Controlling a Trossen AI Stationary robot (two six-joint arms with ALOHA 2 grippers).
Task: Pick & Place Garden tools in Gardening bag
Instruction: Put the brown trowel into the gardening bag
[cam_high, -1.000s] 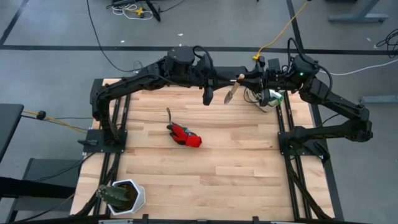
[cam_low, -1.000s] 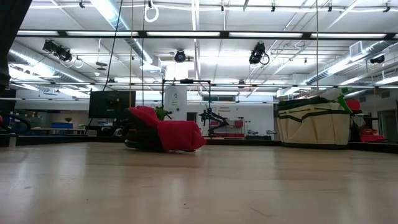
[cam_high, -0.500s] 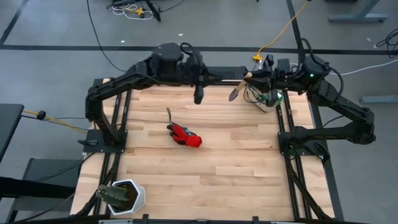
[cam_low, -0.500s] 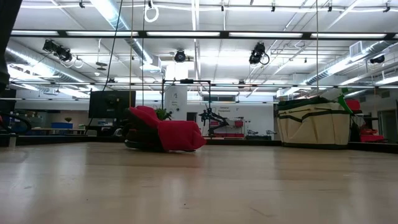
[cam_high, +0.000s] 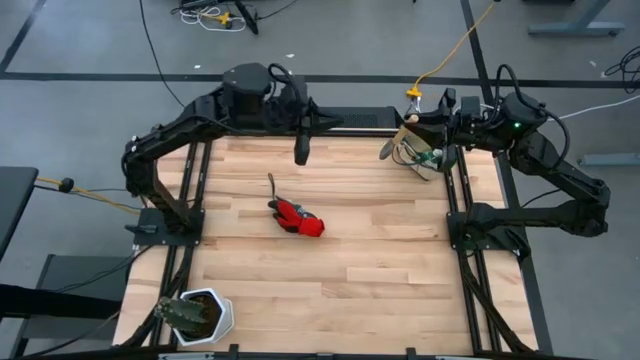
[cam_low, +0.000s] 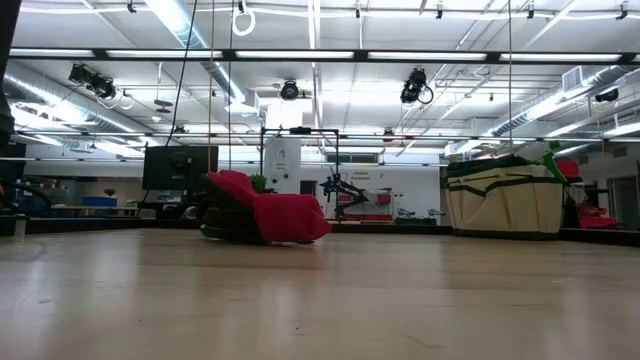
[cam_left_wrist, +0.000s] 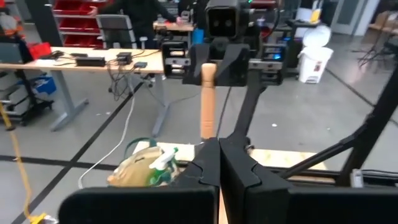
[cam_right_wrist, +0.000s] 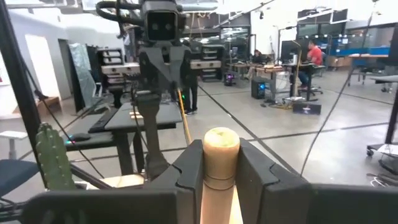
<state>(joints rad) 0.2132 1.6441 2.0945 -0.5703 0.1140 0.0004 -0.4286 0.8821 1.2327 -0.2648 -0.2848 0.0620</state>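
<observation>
Right gripper (cam_right_wrist: 221, 180) clamped on wooden-handled trowel (cam_high: 391, 147), poised just beside gardening bag (cam_high: 420, 155) for dropping in; left gripper (cam_high: 301, 152) shut, empty.

White pot (cam_high: 212, 318) with dark plant (cam_high: 182, 313) at near-left table (cam_high: 380, 270) corner. Yellow cable (cam_high: 455, 45) on far floor.

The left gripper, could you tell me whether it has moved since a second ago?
Yes. In the high view the left gripper has drawn back along the table's far edge, away from the gardening bag and the right gripper.
</observation>
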